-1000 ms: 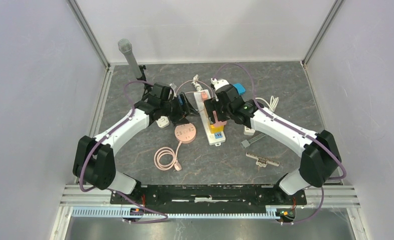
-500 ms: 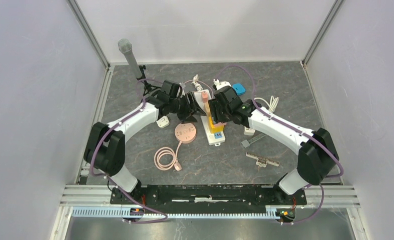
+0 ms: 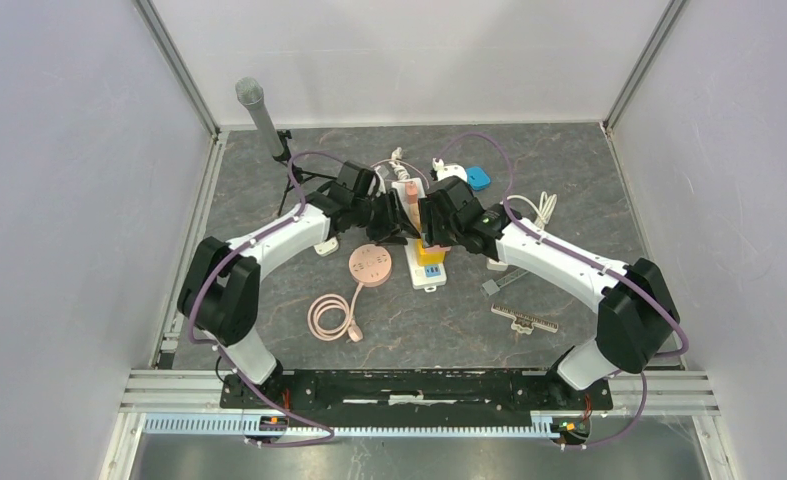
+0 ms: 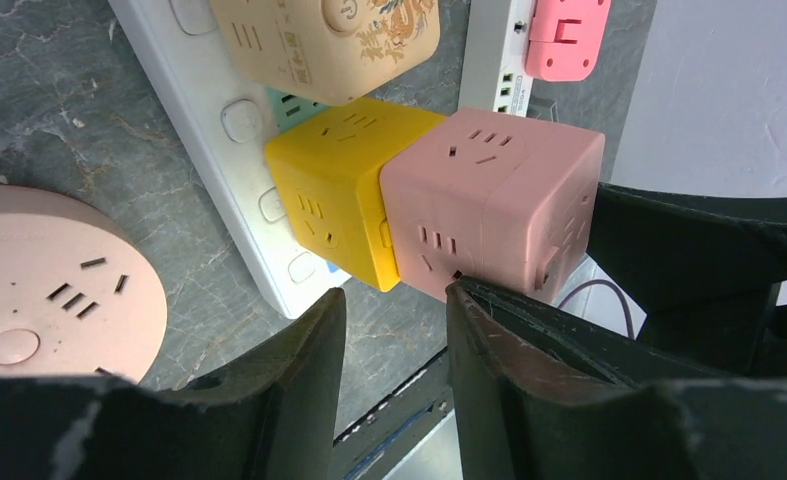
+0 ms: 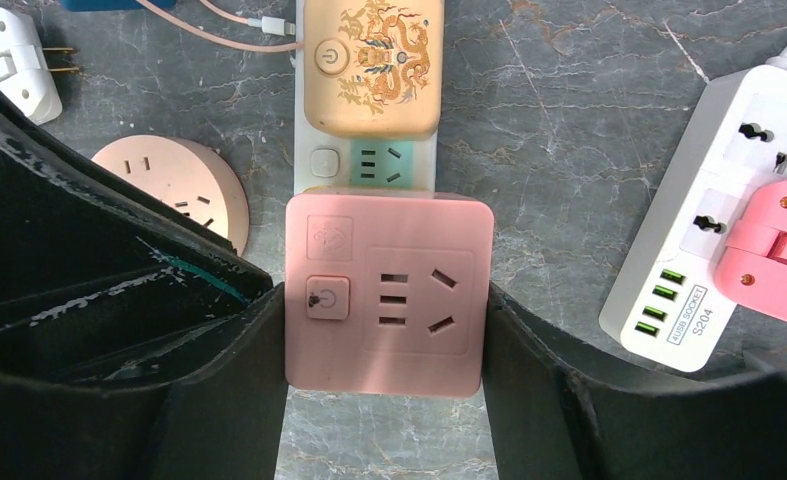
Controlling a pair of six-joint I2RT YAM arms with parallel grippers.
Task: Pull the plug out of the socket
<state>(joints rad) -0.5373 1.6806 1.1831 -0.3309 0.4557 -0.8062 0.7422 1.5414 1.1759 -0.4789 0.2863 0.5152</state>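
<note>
A pink cube plug (image 5: 389, 290) sits stacked against a yellow cube (image 4: 339, 190) on the white power strip (image 4: 209, 110). My right gripper (image 5: 381, 300) is shut on the pink cube, one finger on each side. In the right wrist view the yellow cube is hidden under it. My left gripper (image 4: 394, 292) is open and empty, raised beside the two cubes, with its right finger (image 4: 509, 340) just under the pink cube (image 4: 489, 210). In the top view both grippers, left (image 3: 394, 222) and right (image 3: 424, 228), meet over the strip (image 3: 427, 278).
A beige adapter (image 5: 369, 65) is plugged in farther along the same strip. A round pink socket (image 3: 370, 265) with a coiled cable (image 3: 331, 315) lies to the left. A second white strip (image 5: 719, 200) with a pink plug (image 5: 779, 260) lies to the right. A microphone (image 3: 259, 115) stands at the back left.
My left arm has swung right and brought its open gripper in beside the strip and the pink cube. The right gripper has closed on the pink cube, almost still.
</note>
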